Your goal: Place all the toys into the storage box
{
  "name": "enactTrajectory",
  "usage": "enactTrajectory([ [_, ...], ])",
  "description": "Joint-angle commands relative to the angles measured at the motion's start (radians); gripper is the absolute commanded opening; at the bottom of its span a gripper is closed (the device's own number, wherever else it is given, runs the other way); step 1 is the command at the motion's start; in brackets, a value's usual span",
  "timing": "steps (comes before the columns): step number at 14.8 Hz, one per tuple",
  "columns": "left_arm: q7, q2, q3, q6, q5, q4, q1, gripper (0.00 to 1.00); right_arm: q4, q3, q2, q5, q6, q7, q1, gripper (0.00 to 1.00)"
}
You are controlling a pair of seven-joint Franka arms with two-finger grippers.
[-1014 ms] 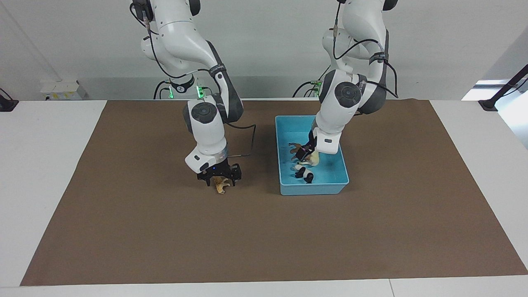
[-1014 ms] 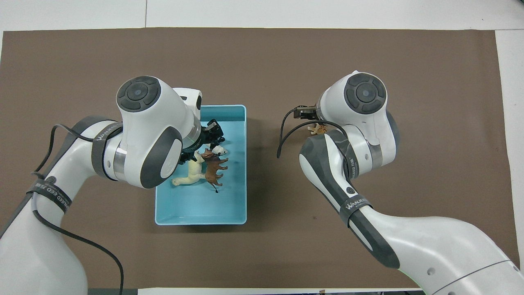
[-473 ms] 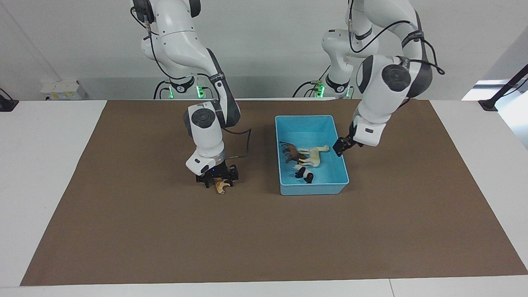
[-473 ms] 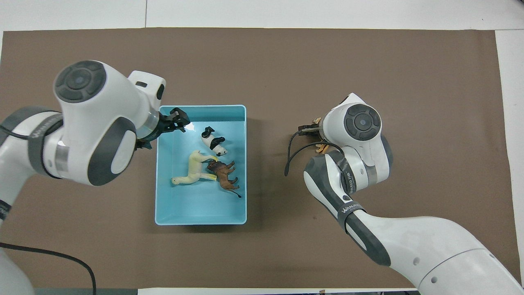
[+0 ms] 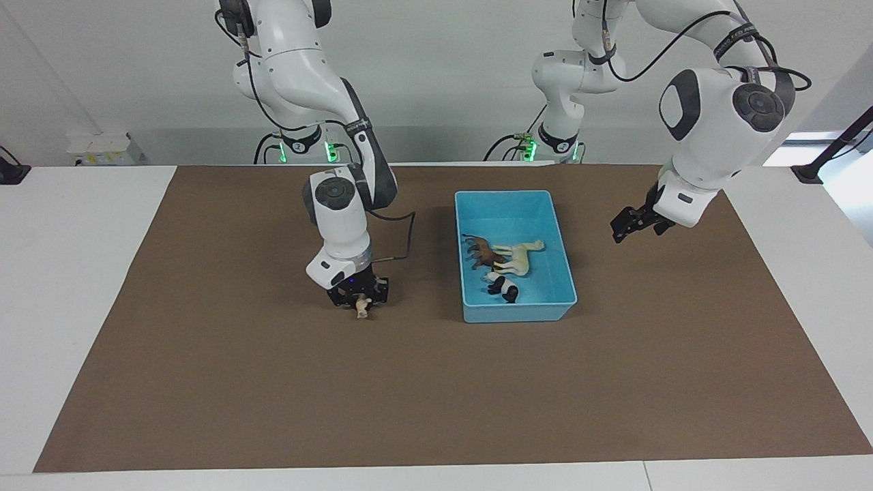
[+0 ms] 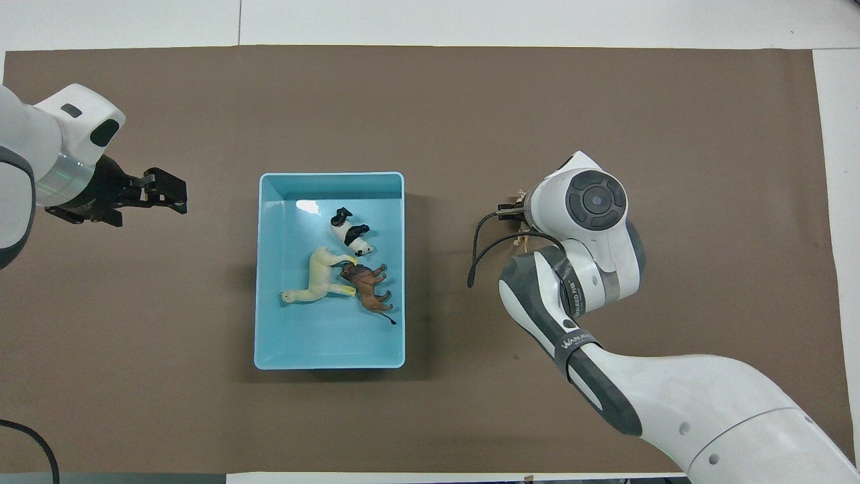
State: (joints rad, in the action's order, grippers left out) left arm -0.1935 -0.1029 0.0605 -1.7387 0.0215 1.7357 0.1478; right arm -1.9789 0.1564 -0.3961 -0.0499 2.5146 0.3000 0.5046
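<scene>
The light blue storage box (image 5: 477, 310) stands on the brown mat, nearer the left arm's end. In it lie the cream horse (image 5: 522, 256), the dark brown lion (image 5: 481, 252) and the panda (image 5: 503, 286). They also show in the overhead view: horse (image 6: 319, 282), lion (image 6: 366, 286), panda (image 6: 349, 232), box (image 6: 329, 343). My right gripper (image 5: 358, 300) is low over the mat beside the box, shut on the orange tiger (image 5: 361, 311). In the overhead view its wrist hides nearly all of the tiger. My left gripper (image 5: 631, 225) (image 6: 164, 195) is open and empty, raised over the mat beside the box.
The brown mat (image 5: 436, 382) covers most of the white table (image 5: 68, 273). A black cable (image 5: 404, 235) loops from the right arm's wrist toward the box. A small white box (image 5: 102, 149) sits at the table's back edge.
My left gripper let go of the lion in the box, rose and swung out toward its own end of the table. My right gripper's fingers closed on the tiger.
</scene>
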Motion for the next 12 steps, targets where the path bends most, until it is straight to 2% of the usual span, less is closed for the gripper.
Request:
enactTrajectory([
  [1,0.026,-0.001,0.002,0.053,-0.032,-0.024,-0.013,1.00,0.064,-0.009,-0.007,0.005,-0.078,-0.005,-0.005,0.00],
  [5,0.046,0.048,-0.001,0.122,-0.031,-0.004,-0.019,1.00,0.257,-0.011,-0.003,0.005,-0.291,0.014,0.003,0.00],
  [8,0.046,0.126,-0.007,0.200,-0.031,0.017,-0.010,1.00,0.507,-0.021,-0.018,-0.005,-0.501,0.097,0.040,0.00],
  [10,0.179,0.123,-0.001,0.093,-0.031,0.021,-0.020,1.00,0.676,-0.027,-0.068,-0.005,-0.592,0.189,0.074,0.00],
  [11,0.269,0.120,0.002,0.065,-0.031,0.022,-0.028,1.00,0.759,-0.029,-0.107,-0.011,-0.606,0.244,0.103,0.00],
  [12,0.272,0.115,0.001,0.073,-0.031,0.018,-0.027,1.00,0.800,-0.035,-0.127,-0.045,-0.594,0.286,0.124,0.00],
])
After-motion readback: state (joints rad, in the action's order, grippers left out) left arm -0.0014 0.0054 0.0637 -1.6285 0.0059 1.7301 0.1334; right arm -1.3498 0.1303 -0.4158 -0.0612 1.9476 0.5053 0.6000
